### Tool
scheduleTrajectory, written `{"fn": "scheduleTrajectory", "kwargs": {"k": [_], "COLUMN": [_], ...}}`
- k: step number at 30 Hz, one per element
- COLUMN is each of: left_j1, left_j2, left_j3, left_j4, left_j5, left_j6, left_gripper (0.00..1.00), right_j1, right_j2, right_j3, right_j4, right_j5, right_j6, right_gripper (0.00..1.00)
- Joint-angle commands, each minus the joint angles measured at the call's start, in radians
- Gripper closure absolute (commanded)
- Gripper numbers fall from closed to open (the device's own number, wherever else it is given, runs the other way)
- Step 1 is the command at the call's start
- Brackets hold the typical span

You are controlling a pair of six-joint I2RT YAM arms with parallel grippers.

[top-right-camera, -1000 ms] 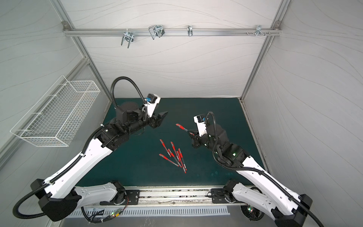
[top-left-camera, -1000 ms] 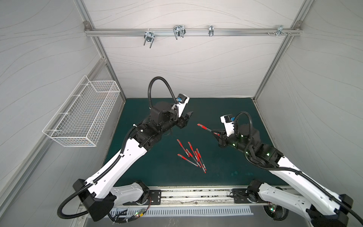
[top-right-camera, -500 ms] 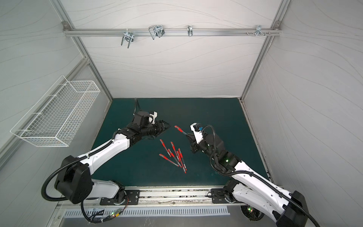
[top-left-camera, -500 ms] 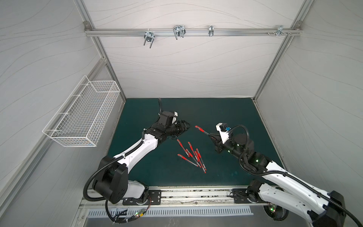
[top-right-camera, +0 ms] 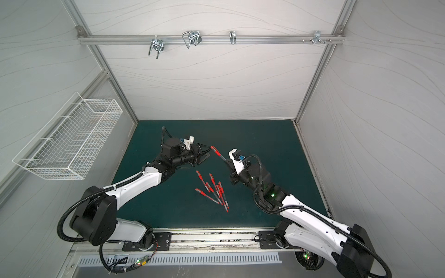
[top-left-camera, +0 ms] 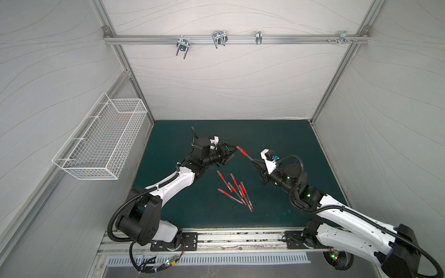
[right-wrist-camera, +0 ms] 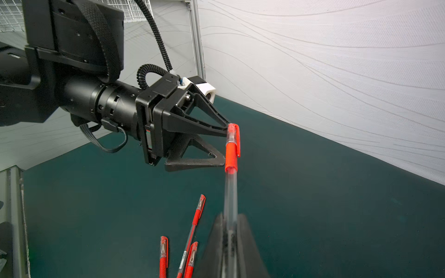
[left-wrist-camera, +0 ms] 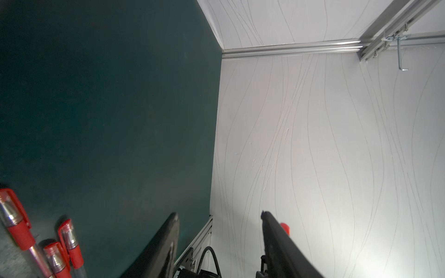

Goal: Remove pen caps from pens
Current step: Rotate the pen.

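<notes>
My right gripper [top-left-camera: 252, 161] [top-right-camera: 226, 160] [right-wrist-camera: 230, 219] is shut on the clear barrel of a pen [right-wrist-camera: 230, 192], holding it slanted above the green mat. Its red pen cap [top-left-camera: 240, 150] [top-right-camera: 215, 151] [right-wrist-camera: 232, 149] points at my left gripper [top-left-camera: 234, 152] [top-right-camera: 209, 152] [left-wrist-camera: 220, 214]. That gripper is open, its fingertips right at the cap. In the left wrist view nothing lies between the fingers; only the red cap's tip [left-wrist-camera: 284, 227] peeks past one finger. Several capped pens [top-left-camera: 237, 190] [top-right-camera: 214, 190] [right-wrist-camera: 192, 228] [left-wrist-camera: 16, 223] lie in a loose pile on the mat.
A white wire basket [top-left-camera: 103, 139] hangs on the left wall. The green mat [top-left-camera: 277, 144] is boxed in by white walls on three sides, with a metal rail [top-left-camera: 216, 238] along its front edge. A bar with hooks [top-left-camera: 224, 39] runs high across the back wall.
My left arm has dropped lower and reached right, bringing its open gripper up to the held pen's cap, with the jaws somewhat narrower. The right gripper has carried the pen slightly left.
</notes>
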Motion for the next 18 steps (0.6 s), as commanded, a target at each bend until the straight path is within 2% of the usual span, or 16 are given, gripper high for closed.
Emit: {"fn": "scheduleTrajectory", "kwargs": {"k": [1,8,18], "left_j1": [-0.002,0.014,0.003], "left_j2": [-0.043,-0.07,-0.126], "left_j3": [-0.014,-0.041,-0.042], "left_j4": [0.06,0.032,0.099], "left_j5": [-0.017,-0.044,-0.024], "left_j6": [-0.049,-0.054,-0.085], "left_gripper": [0.44,0.45,0.49], "right_j1": [0.01,0.009,0.015], "right_j2": [-0.007,-0.054,0.008], "right_j3": [0.002,-0.017,0.01], "right_j4": [0.006,0.011,-0.009], "right_j5": [0.075,0.111,0.03], "right_j6": [-0.013,0.008,0.022], "right_gripper": [1.0,1.0,1.0]}}
